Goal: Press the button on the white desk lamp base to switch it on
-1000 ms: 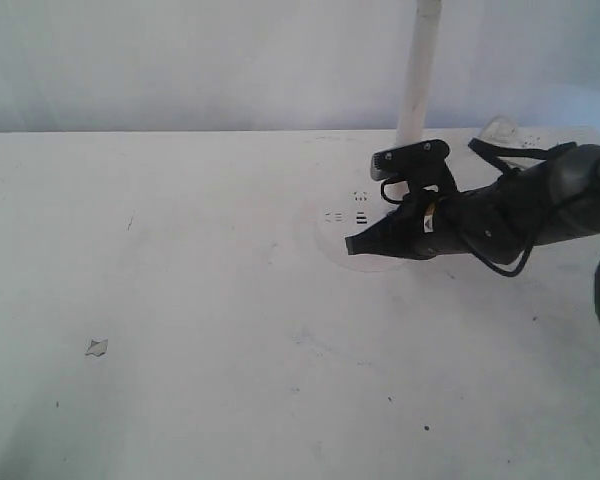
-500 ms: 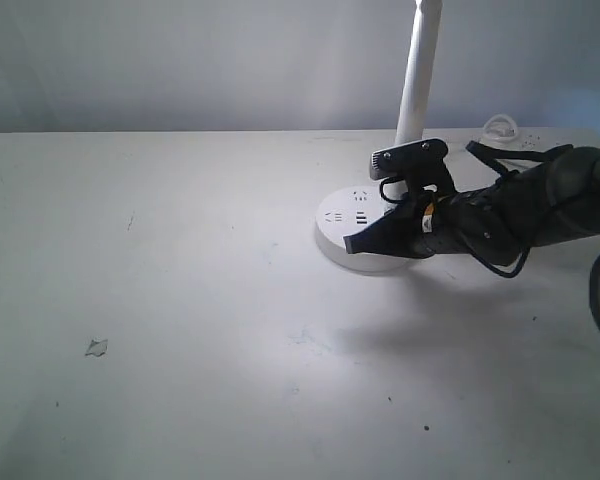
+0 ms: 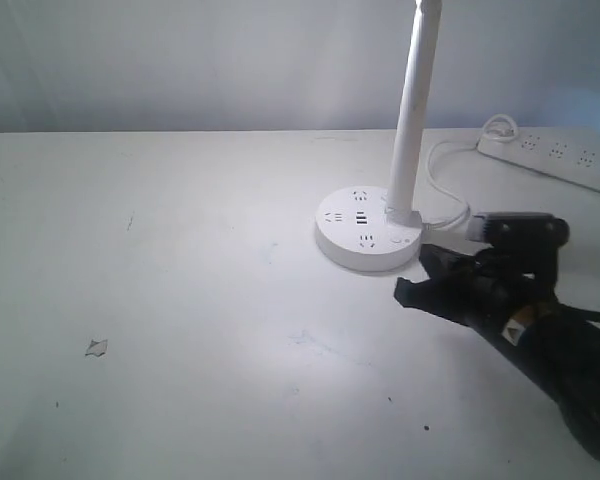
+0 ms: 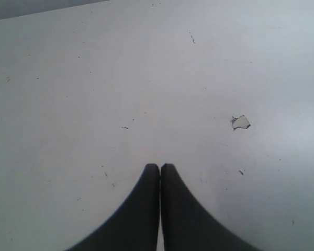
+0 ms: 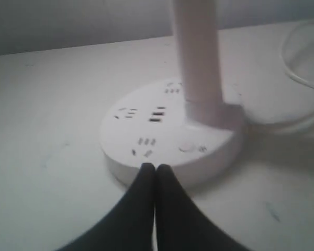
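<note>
right gripper point(image 3: 402, 292), pressed together, is held just clear of the white desk lamp base point(image 3: 365, 252); the table point(image 3: 180, 330) is lit, so the button point(image 5: 187, 148) is judged pressed, nothing left.

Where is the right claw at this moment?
In the exterior view the right claw is right of centre and shut. It is off the white desk lamp base, just below and right of its rim.
</note>
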Available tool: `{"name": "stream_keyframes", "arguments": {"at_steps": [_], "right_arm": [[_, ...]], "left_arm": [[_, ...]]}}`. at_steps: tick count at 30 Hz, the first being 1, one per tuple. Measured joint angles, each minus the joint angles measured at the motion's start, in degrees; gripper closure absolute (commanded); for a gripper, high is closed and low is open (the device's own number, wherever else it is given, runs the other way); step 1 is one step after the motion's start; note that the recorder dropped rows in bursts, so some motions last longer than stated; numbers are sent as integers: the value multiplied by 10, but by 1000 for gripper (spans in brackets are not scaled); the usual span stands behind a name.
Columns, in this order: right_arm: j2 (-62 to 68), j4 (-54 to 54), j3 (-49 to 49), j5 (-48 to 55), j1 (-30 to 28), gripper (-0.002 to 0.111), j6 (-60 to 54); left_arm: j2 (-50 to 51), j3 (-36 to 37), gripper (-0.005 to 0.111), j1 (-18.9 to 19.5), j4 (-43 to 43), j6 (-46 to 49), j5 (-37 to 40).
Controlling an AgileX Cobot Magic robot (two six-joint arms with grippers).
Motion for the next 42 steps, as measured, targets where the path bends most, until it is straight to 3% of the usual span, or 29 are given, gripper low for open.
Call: {"name": "stream_keyframes", "arguments": {"at_steps": [4,14,17,28,35,42], "right_arm": [[-41,50,66,-25,0,108,-46],[-263,42,220,-35,0,108,-73],[-369,38,225,-38,0,108,-87],[-542,-43,225,-26,0,108,-88],[-706,-43,226,147,0,108,-88],[-952,-43,226,345,0,108,-88]], "left_arm": [[0,0,107,0,0,0,0],[0,0,107,0,0,0,0],[0,0,107,0,0,0,0],[0,0,107,0,0,0,0],[0,0,107,0,0,0,0],[0,0,107,0,0,0,0]]}}
